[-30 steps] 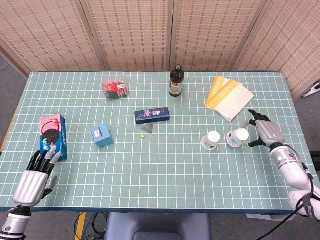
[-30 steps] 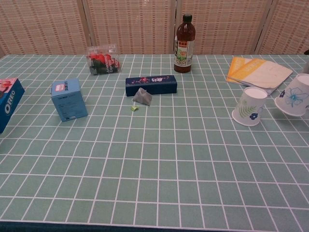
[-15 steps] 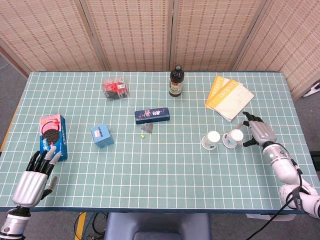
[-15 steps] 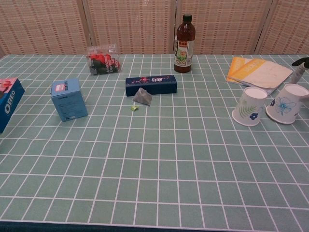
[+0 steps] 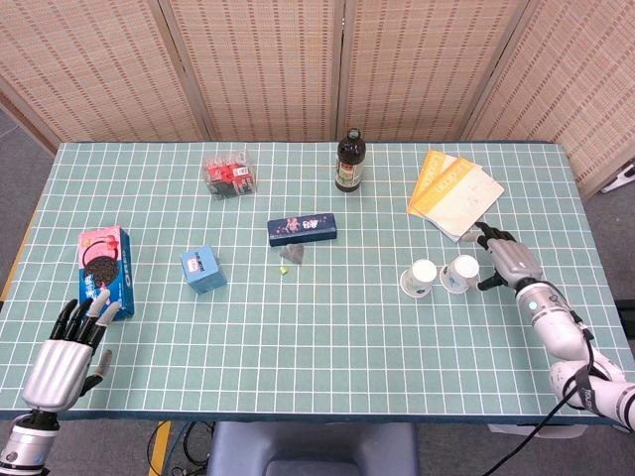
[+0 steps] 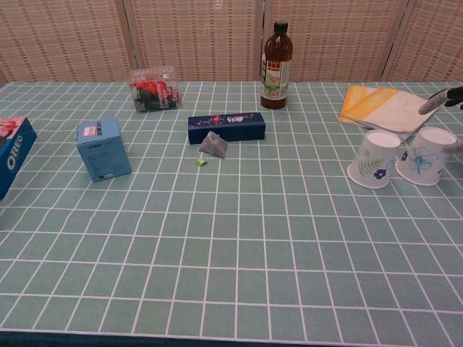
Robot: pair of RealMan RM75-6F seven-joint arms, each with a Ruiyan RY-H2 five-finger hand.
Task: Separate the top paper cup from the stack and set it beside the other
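Right hand (image 5: 504, 260) fingers (image 6: 432, 102) spread beside the right-side paper cup (image 5: 460, 274), thumb by its right side, fingertips toward the booklets. Whether they actually touch it, cannot tell; looks like an open hand, not a firm grip. That cup stands on the table (image 5: 327, 327), upside down, blue flower print facing the chest camera. Just beside it, on the side away from the fingers, the second paper cup (image 5: 421, 279) with a green leaf print, also upside down; the two cups are touching or nearly so, no longer stacked. Behind the right fingers, yellow booklets (image 5: 451, 194) lie flat, near the hand.

Farther from the fingers toward table centre: dark bottle (image 5: 349, 162) upright at the back, dark blue long box (image 5: 306, 230), a small grey packet (image 5: 295, 257) just in front of it, a tiny green scrap (image 5: 283, 269) beside the packet. Beyond those, a light blue box (image 5: 202, 269) and a clear container with red contents (image 5: 229, 177).

Left hand (image 5: 69, 349) at the near table edge, well apart from the cups, fingers extended and slightly apart, holding nothing. Its fingertips are near the cookie box (image 5: 105, 263).
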